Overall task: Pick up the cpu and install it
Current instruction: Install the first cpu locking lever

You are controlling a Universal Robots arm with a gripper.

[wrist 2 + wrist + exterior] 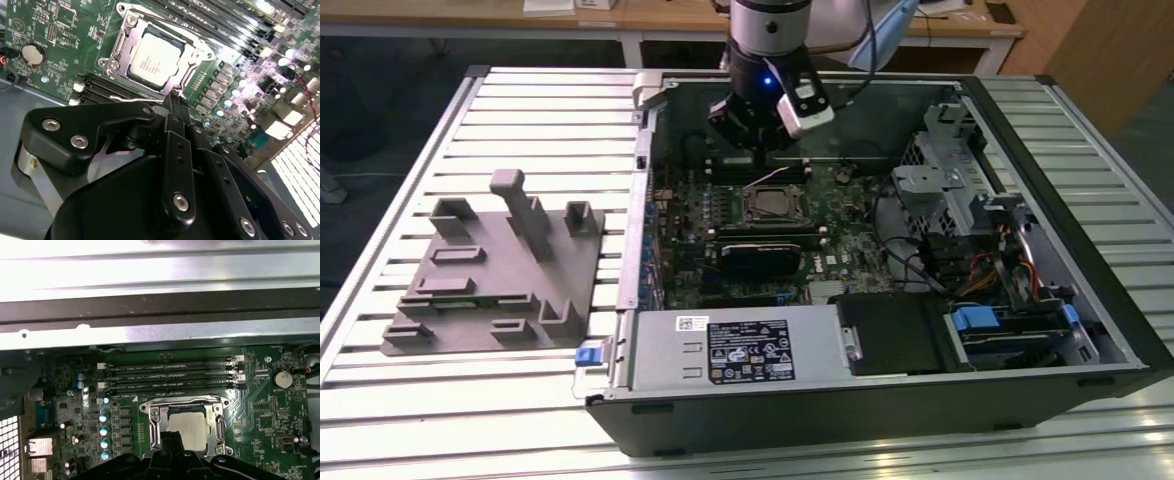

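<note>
At the exterior view's left, a grey tray (494,270) of upright blocks lies on the slatted table (400,150), well apart from the work. Moving right, the open computer case (881,410) lies on its side, and the gripper (758,140) hangs inside it over the far part of the motherboard (854,255). It is closed, and nothing seems to be held in it. The cpu (157,60) lies pale face up inside the metal frame of the socket (197,55), just past the gripper's tip in both wrist views. I cannot tell whether that frame is latched. The likeliest trouble, to my eye, is a chip resting slightly askew, since any push on it would then bend the contacts beneath. A drop or sideways drift of the arm could also knock the frame or the memory slots (170,375) just beside it. Nearer the camera sits a black expansion card (767,255), and further right are drive bays (974,215) with loose cables that could snag. As for writing, a black label and a small white sticker cover part of the power supply and faint marks cross the chip's face, none of it legible.
</note>
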